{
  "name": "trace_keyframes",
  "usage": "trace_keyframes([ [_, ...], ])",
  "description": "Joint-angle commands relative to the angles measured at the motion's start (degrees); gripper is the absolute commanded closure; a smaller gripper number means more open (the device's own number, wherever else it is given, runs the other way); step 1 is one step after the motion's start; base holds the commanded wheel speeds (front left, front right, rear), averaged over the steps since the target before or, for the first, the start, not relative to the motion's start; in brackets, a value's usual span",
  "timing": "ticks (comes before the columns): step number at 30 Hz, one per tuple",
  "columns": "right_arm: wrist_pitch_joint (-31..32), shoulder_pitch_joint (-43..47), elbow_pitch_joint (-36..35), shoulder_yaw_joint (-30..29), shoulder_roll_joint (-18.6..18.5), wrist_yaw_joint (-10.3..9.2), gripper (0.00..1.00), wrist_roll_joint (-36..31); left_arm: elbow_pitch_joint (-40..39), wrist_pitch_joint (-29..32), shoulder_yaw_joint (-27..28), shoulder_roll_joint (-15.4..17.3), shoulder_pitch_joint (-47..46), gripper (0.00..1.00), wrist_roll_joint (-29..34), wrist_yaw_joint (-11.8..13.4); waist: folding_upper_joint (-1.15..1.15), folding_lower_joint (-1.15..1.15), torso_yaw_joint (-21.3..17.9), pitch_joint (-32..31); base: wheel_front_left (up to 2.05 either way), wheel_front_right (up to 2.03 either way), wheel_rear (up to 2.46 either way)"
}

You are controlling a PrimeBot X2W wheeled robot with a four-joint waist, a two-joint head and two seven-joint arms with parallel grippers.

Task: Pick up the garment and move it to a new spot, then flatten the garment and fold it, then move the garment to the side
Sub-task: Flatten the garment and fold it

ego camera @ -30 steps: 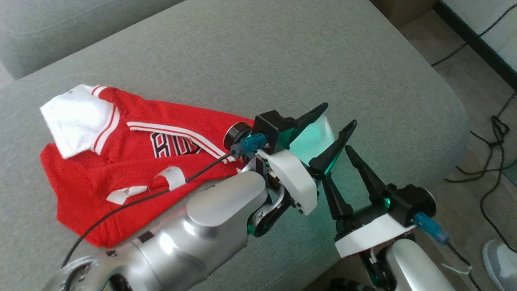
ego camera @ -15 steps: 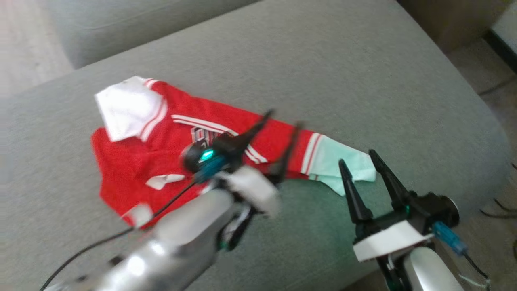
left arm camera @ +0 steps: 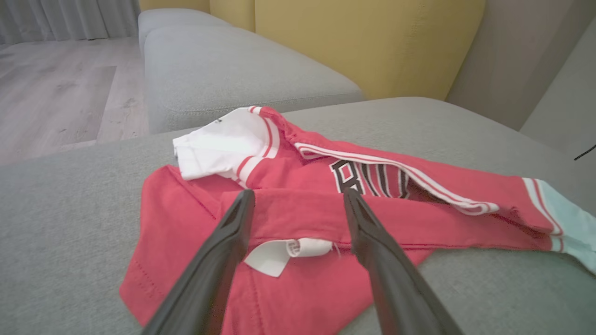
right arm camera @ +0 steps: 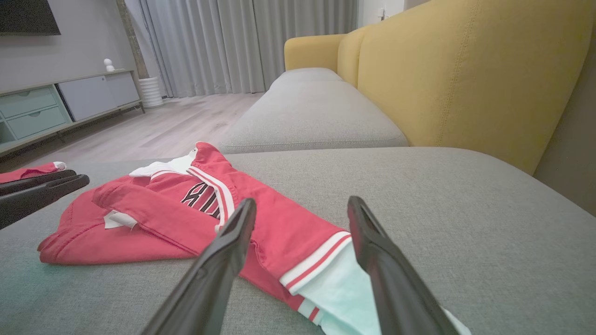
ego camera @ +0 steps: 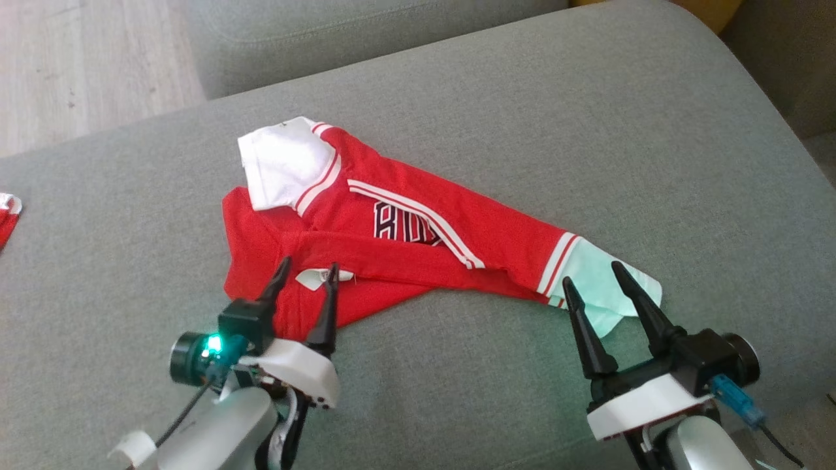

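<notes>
A red garment (ego camera: pixel 405 235) with white sleeve ends, white stripes and dark lettering lies crumpled on the grey cushion (ego camera: pixel 522 130). One white sleeve (ego camera: pixel 281 163) points to the far left, the other pale sleeve end (ego camera: pixel 604 287) to the near right. My left gripper (ego camera: pixel 307 273) is open over the garment's near hem, by a white label (left arm camera: pixel 279 251). My right gripper (ego camera: pixel 591 271) is open just above the pale sleeve end (right arm camera: pixel 340 288), holding nothing. In the left wrist view the garment (left arm camera: pixel 288 204) spreads beneath the open fingers.
Another red cloth piece (ego camera: pixel 6 215) lies at the cushion's far left edge. A second grey cushion (ego camera: pixel 339 32) sits behind, with wooden floor (ego camera: pixel 78 65) to the left. A yellow sofa back (right arm camera: pixel 465 74) rises along the right side.
The head camera has turned, shifting the whole scene to the right. My left arm has swung from beside the right gripper to the garment's near hem. Both grippers stayed open.
</notes>
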Motion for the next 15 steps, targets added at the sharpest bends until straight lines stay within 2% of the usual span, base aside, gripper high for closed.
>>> trace_keyframes([
  [1, -0.52, -1.25, -1.53, 1.42, -0.33, 0.44, 0.00, -0.05, -0.15, -0.70, 2.84, 1.01, -3.18, 0.00, -0.24, 0.06, 0.00, 0.01, -0.02, 0.25, 0.00, 0.00, 0.00],
  [15, -0.52, -2.54, -1.10, 2.59, 0.21, 0.44, 0.00, 0.67, 13.78, 1.10, 5.07, -0.45, -8.03, 0.00, -3.45, -2.85, 0.00, 0.01, -3.47, 3.39, 0.00, 0.00, 0.00],
])
